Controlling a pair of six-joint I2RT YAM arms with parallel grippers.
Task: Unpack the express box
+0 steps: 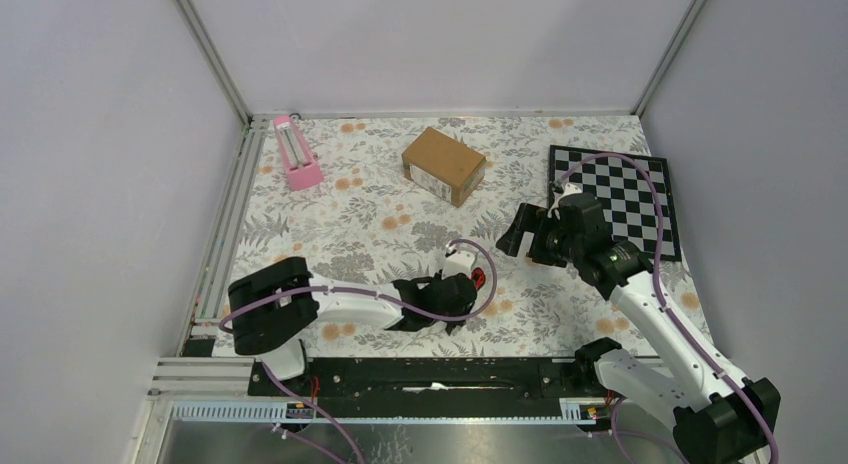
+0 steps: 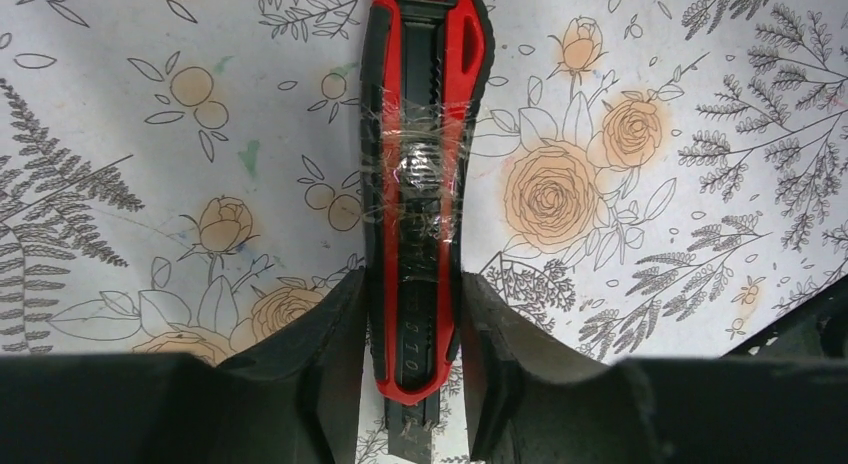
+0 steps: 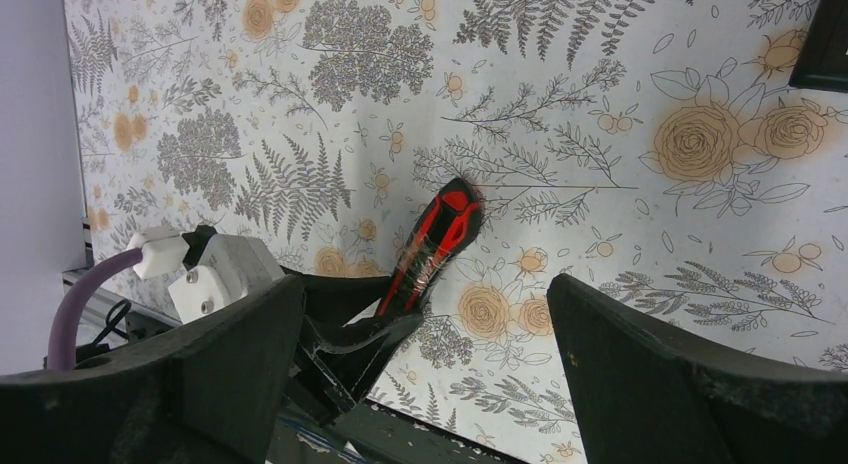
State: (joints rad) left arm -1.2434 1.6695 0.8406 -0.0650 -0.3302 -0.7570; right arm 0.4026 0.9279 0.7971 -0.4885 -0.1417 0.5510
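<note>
A: Where's the box?
B: The box (image 1: 444, 164) is at the back of the worktop (image 1: 380, 224), about mid-width and turned a bit askew. Top is closed. There's a white label (image 1: 432, 183) on the side facing the arms.
A: Anything touching it?
B: No, both arms are well apart from it. A pink thing (image 1: 297, 154) lies back left and the chessboard (image 1: 625, 189) back right, with the box between them.
A: Left claw?
B: The left claw (image 2: 412, 294) is down low near the front edge, clamped on a red-and-black knife (image 2: 425, 134). Its pads (image 2: 340, 324) press both long sides close to one end. The knife lies flat on the worktop, its long body running away from the wrist. Clear tape (image 2: 415, 174) is wrapped round its middle. Can't tell if the blade is out.
A: Right claw?
B: The right claw (image 3: 425, 289) is wide apart and holding nothing. It hangs above the worktop just beside the chessboard's near-left part, tilted toward the left arm. Its camera looks down at the knife and the left claw.
A: Is the knife off the surface?
B: No, it's on the worktop.
</note>
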